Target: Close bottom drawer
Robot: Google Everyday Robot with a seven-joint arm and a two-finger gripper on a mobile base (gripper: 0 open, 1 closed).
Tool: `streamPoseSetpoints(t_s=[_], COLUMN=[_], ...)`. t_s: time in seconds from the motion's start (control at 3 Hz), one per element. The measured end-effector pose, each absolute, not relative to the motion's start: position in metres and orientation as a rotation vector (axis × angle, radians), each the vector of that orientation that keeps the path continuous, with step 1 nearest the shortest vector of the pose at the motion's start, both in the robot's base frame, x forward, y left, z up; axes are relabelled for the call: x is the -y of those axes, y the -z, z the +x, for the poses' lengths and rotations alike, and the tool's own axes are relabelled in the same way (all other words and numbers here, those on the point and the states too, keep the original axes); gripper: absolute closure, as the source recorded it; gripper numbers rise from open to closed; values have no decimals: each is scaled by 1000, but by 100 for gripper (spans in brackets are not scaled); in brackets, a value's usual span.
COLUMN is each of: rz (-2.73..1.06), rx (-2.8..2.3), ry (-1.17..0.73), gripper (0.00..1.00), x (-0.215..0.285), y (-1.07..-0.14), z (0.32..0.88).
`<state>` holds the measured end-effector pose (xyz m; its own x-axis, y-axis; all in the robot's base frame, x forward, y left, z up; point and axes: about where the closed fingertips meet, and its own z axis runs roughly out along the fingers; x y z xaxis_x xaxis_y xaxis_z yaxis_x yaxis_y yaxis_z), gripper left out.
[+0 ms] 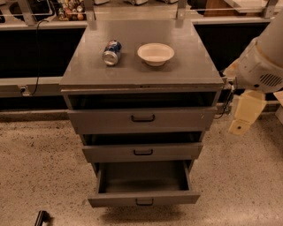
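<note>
Grey metal: see bottom drawer [143,178] pulled open, pincer [42,217] at mid-height near right edge, well apart from it, can't tell its opening.

A lab workshop: grey metal cabinet [188,66], cluttered benches [132,13] behind, speckled floor [35,167]; gripper [244,114] hangs at its right.
</note>
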<state>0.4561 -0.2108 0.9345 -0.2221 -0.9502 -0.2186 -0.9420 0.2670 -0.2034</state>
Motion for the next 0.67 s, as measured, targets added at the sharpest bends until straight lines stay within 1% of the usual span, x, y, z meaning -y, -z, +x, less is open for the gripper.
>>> streamPoseSetpoints(t_s=[0.33,0.67], rz=[-1788,-1815], rx=[-2235,-2215], ry=[111,129], gripper=[0,0], x=[207,201], y=[-871,-844], z=[466,468])
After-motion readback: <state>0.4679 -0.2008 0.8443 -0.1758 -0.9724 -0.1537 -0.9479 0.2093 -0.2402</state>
